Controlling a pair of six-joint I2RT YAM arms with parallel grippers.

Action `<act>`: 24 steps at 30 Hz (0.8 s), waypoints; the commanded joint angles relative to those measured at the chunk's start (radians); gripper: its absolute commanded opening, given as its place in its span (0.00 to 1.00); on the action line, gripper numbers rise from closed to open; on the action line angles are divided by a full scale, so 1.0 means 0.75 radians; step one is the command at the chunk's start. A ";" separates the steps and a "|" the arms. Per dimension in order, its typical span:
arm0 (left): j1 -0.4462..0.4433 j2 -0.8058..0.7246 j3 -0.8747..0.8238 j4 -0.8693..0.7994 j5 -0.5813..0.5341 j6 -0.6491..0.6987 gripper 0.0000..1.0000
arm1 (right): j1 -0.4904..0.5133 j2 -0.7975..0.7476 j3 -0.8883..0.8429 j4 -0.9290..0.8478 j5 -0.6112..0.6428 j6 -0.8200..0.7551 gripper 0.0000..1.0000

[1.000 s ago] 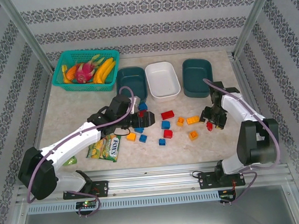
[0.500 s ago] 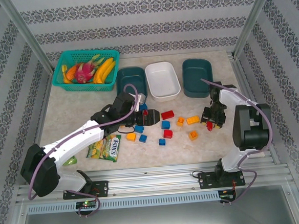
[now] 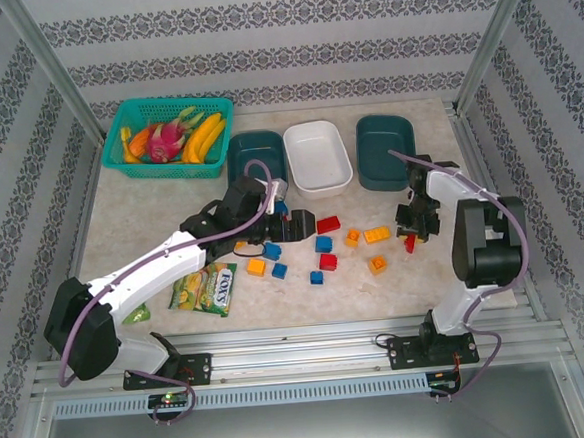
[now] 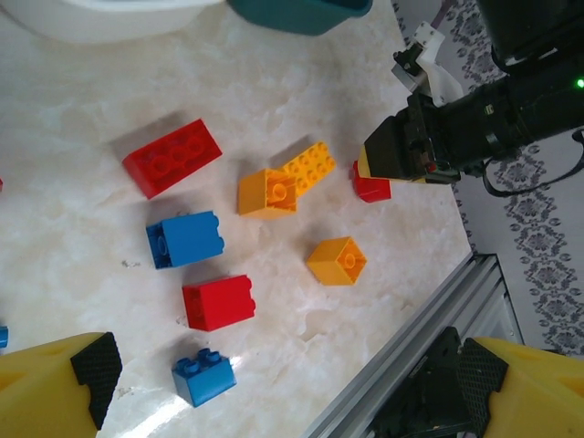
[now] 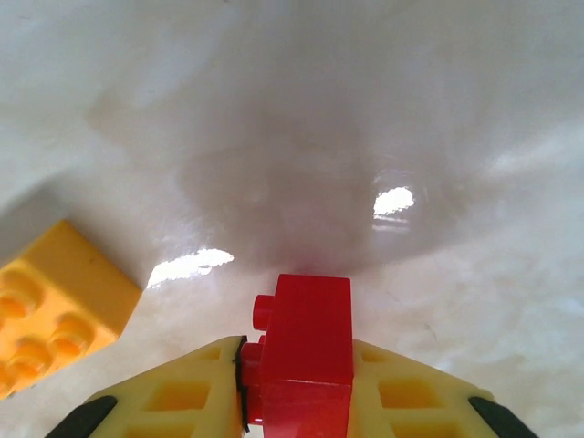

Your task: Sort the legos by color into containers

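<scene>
My right gripper (image 5: 297,356) is shut on a small red lego (image 5: 307,315), low over the table at the right (image 3: 410,242); whether the lego touches the surface is unclear. An orange-yellow lego (image 5: 50,301) lies to its left. My left gripper (image 3: 295,226) stands open and holds nothing, above the loose legos. Under it are a long red one (image 4: 172,157), a blue one (image 4: 185,239), a red one (image 4: 218,302), a small blue one (image 4: 203,378) and orange ones (image 4: 337,261). Two teal containers (image 3: 256,158) (image 3: 384,150) flank a white one (image 3: 317,157) at the back.
A green lattice basket (image 3: 166,131) of toy fruit stands at the back left. A candy packet (image 3: 205,287) lies by the left arm. The metal rail (image 3: 300,334) runs along the table's front edge, close to the nearest legos.
My right gripper's jaws have shut on the red lego. The left gripper has shifted a little right and toward the back, still open.
</scene>
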 commanded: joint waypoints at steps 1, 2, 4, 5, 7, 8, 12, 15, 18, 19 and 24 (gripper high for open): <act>-0.012 0.024 0.147 -0.063 -0.043 -0.011 0.97 | 0.056 -0.181 0.121 -0.073 0.054 0.022 0.23; -0.006 0.044 0.200 -0.102 -0.055 -0.011 0.97 | 0.067 -0.205 0.164 -0.084 0.051 0.033 0.23; 0.016 0.090 0.292 -0.142 -0.042 -0.012 0.97 | 0.073 -0.200 0.267 -0.106 0.045 0.052 0.22; 0.027 0.114 0.342 -0.162 -0.039 -0.014 0.97 | 0.070 -0.175 0.335 -0.118 0.039 0.059 0.22; 0.055 0.167 0.433 -0.202 -0.039 -0.022 0.97 | 0.071 -0.107 0.458 -0.123 0.028 0.064 0.21; 0.075 0.204 0.480 -0.216 -0.029 -0.029 0.97 | 0.071 -0.056 0.527 -0.120 0.020 0.068 0.21; 0.143 0.338 0.638 -0.254 -0.003 -0.047 0.97 | 0.069 0.179 0.783 -0.120 -0.017 0.084 0.20; 0.180 0.429 0.747 -0.289 0.001 -0.053 0.97 | 0.068 0.381 0.962 -0.137 -0.091 0.104 0.19; 0.208 0.498 0.824 -0.310 0.002 -0.053 0.97 | 0.072 0.549 1.097 -0.138 -0.143 0.126 0.18; 0.214 0.515 0.835 -0.310 0.002 -0.058 0.97 | 0.071 0.598 1.136 -0.144 -0.157 0.131 0.19; 0.228 0.556 0.873 -0.324 -0.006 -0.062 0.96 | 0.057 0.827 1.327 -0.191 -0.233 0.158 0.20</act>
